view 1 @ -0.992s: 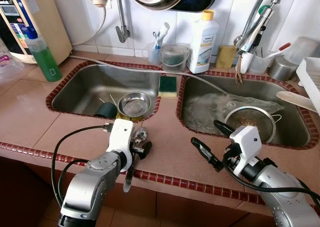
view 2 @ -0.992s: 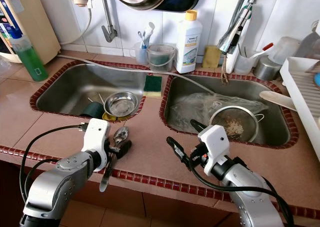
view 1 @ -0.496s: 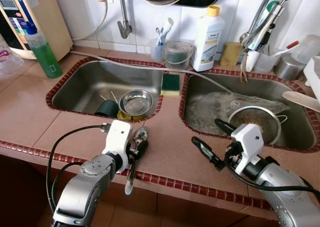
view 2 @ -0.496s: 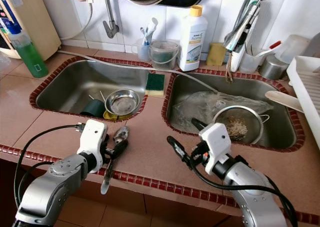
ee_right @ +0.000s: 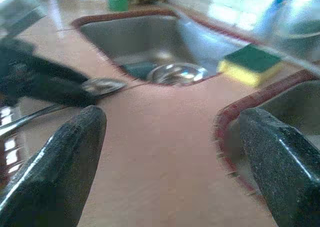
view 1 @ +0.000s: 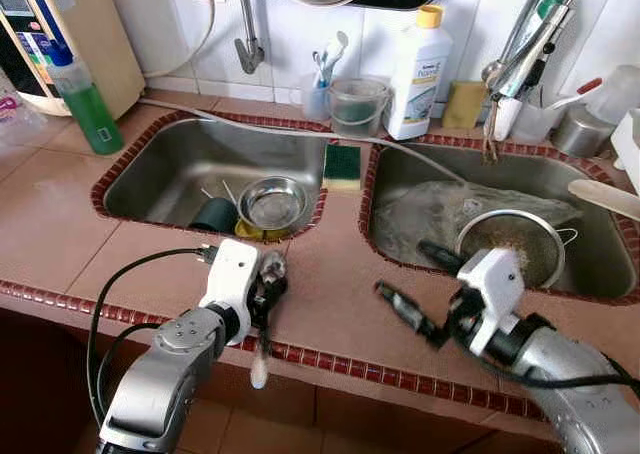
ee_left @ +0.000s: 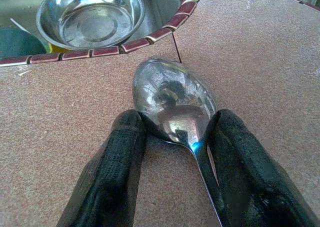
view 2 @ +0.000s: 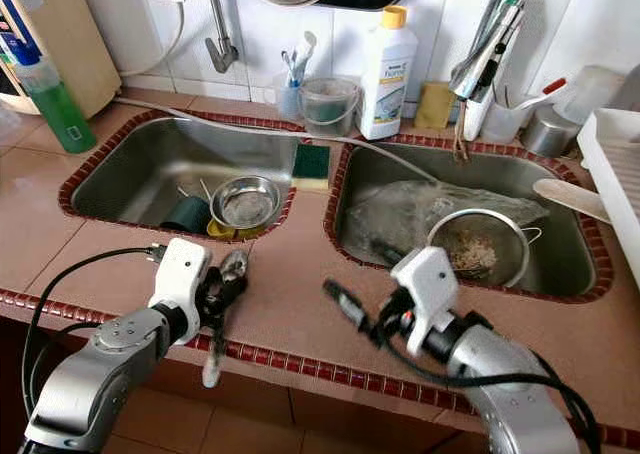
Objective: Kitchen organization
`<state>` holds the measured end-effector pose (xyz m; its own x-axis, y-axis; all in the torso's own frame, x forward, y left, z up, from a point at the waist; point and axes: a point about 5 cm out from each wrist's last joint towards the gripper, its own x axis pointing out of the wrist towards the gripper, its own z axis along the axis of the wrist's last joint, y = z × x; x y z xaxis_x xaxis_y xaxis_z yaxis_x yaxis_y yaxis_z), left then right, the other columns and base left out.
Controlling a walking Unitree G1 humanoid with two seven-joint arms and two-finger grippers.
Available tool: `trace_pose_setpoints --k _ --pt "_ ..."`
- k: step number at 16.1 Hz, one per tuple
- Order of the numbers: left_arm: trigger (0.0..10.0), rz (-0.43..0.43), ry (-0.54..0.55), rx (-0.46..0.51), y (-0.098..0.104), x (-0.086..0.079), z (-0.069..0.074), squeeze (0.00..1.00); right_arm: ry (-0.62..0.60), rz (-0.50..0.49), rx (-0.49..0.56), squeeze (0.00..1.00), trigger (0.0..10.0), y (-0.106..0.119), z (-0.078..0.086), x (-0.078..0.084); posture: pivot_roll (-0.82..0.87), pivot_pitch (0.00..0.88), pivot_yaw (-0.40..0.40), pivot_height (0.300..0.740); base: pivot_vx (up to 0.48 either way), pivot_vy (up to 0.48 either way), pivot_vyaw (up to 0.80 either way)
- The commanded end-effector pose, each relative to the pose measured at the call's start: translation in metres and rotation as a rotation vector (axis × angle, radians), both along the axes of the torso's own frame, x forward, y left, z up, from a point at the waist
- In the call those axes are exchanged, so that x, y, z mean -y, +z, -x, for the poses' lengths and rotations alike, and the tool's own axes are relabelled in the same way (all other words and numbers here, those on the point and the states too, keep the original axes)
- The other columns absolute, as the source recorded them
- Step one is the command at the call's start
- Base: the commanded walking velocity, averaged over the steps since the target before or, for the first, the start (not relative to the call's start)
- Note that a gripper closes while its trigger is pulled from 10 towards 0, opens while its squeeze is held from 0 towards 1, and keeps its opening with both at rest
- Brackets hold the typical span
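My left gripper point(view 1: 267, 288) is shut on a steel spoon point(view 1: 270, 267) at its neck, low over the counter in front of the left sink point(view 1: 150, 174). The spoon's bowl point(ee_left: 172, 93) points toward the sink, and its handle point(view 2: 213, 359) hangs past the counter's front edge. Both black fingers point(ee_left: 117, 172) press the neck from either side. My right gripper point(view 1: 406, 272) stands open above the counter before the right sink point(view 1: 590, 264), holding nothing. A small steel bowl point(view 1: 272, 203) and a dark cup point(view 1: 213, 215) lie in the left sink.
A green-yellow sponge point(view 1: 341, 166) sits on the divider between the sinks. A metal strainer point(view 1: 515, 246) and a plastic sheet lie in the right sink. A white bottle point(view 1: 418, 74), a green bottle point(view 1: 90, 104) and a dish rack point(view 2: 615, 174) line the back and right.
The spoon's handle has swung down to hang more steeply over the counter edge, still in the left gripper. The right gripper has shifted slightly left and looks blurred. The camera has moved a little.
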<state>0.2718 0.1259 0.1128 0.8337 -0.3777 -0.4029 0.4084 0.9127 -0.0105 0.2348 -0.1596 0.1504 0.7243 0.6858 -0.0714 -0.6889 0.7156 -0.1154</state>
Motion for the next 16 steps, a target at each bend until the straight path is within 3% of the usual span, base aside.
trace_pose_setpoints --k 1,16 --pt "0.0 -0.017 -0.013 -0.08 -0.016 0.0007 0.0058 0.0 0.039 0.007 -0.018 0.0 10.0 -0.0002 0.0046 -0.0031 -0.22 0.096 0.032 0.74 0.0 0.0 0.0" --pt "0.0 -0.009 -0.043 -0.062 -0.0112 0.0039 0.0025 0.0 0.092 -0.063 -0.061 0.0 10.0 0.0032 0.0087 -0.0118 -0.22 0.071 0.048 0.74 0.0 0.0 0.0"
